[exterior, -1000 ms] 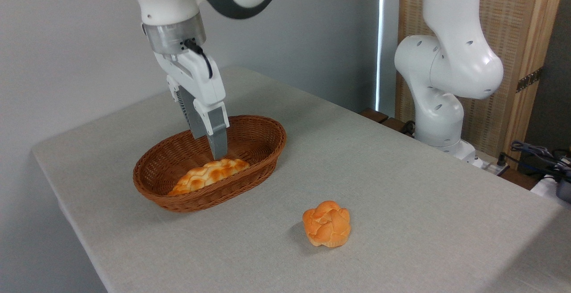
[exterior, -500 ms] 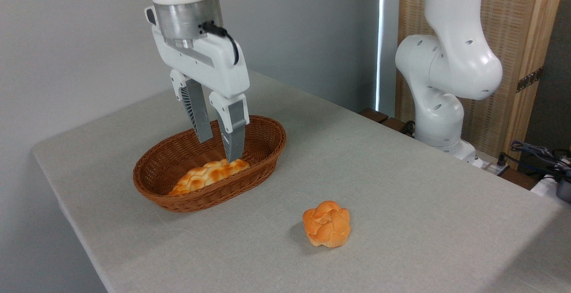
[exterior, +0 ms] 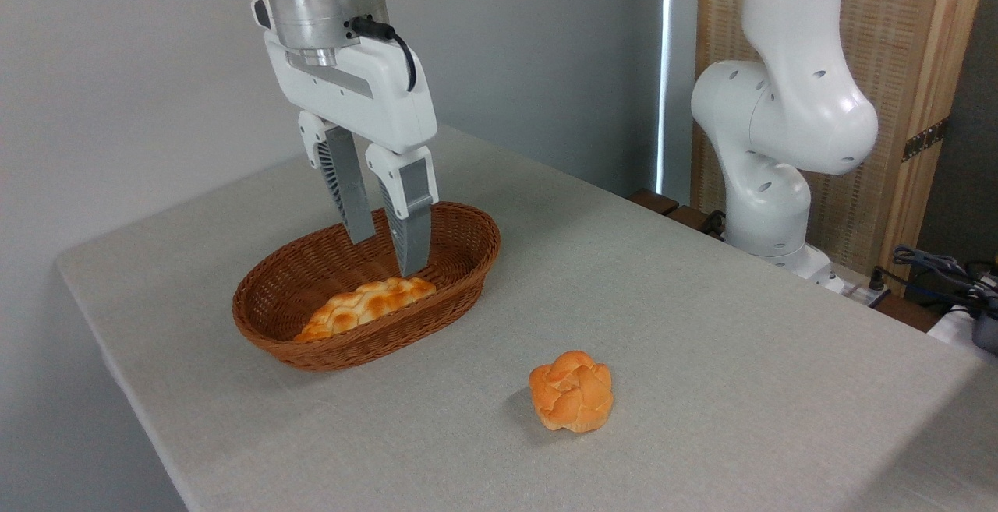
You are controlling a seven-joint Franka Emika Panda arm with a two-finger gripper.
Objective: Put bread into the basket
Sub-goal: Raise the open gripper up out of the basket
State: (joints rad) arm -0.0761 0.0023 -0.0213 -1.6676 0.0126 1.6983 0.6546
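the braided bread loaf lies lengthwise inside the oval wicker basket, along its near wall, one pointed end toward the basket's left end. the gripper hangs above the loaf, its two grey fingers pointing down with a gap between them and nothing held; the tips sit just over the basket's middle, apart from the bread. the basket rests on the grey table. a small round orange knotted bun sits on the table, well apart, to the basket's right and nearer the camera.
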